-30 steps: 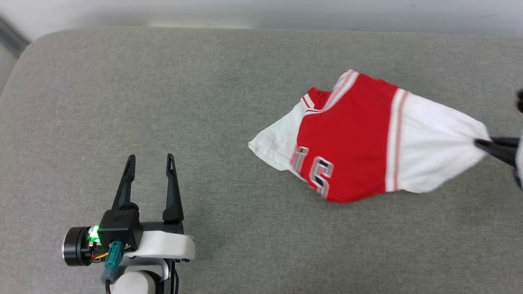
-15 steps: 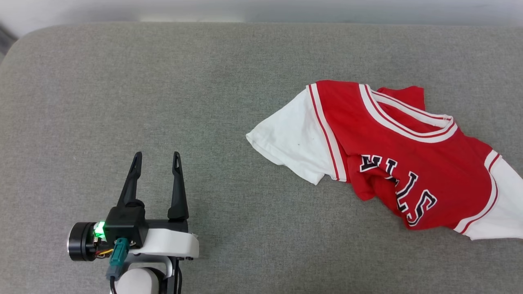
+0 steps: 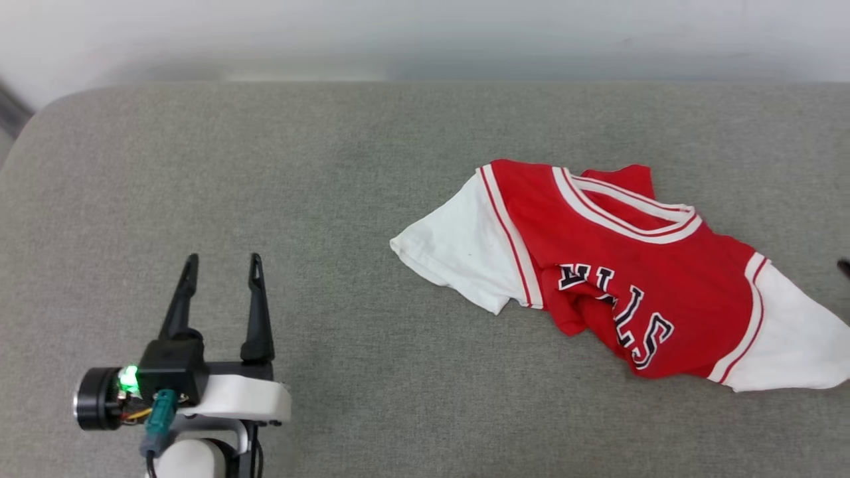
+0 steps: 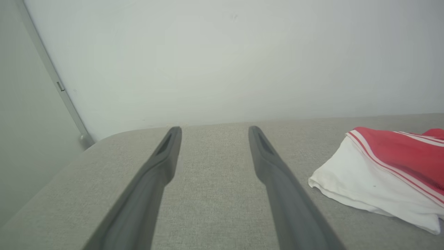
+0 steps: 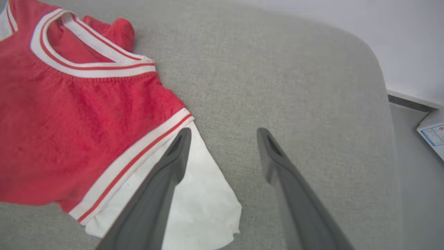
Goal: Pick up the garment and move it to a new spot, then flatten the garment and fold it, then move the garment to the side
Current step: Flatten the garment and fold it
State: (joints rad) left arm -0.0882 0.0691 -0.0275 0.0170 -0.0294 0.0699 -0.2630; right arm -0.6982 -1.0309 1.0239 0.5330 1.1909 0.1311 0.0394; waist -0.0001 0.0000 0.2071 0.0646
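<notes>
Left gripper: jaws spread wide with nothing between them, just the bare grey padded surface. The garment lies well off to the right of these jaws, no contact. In the left wrist view the nearest part is 1 white sleeve, out past the finger on that view's right, with the red body behind it.

Right gripper: jaws also spread, gripping nothing. The gap between the 2 fingers shows grey fabric and some white sleeve. The finger on that view's left crosses in front of the other white sleeve. It hangs above the cloth. The other finger is over bare surface, clear of the garment.

Garment state: it lies on the surface, rumpled, not flat. The red body faces up, and the striped neckline sits ahead and left of the right jaws. The dark white-outlined lettering is partly lost in a crease. The 2 white sleeves stick out at opposite ends, with red-and-white trim at each seam.

Other: a pale wall lies beyond the far edge of the surface. A white item with blue print sits far right of the right jaws, off the surface. Can't tell what it is.
</notes>
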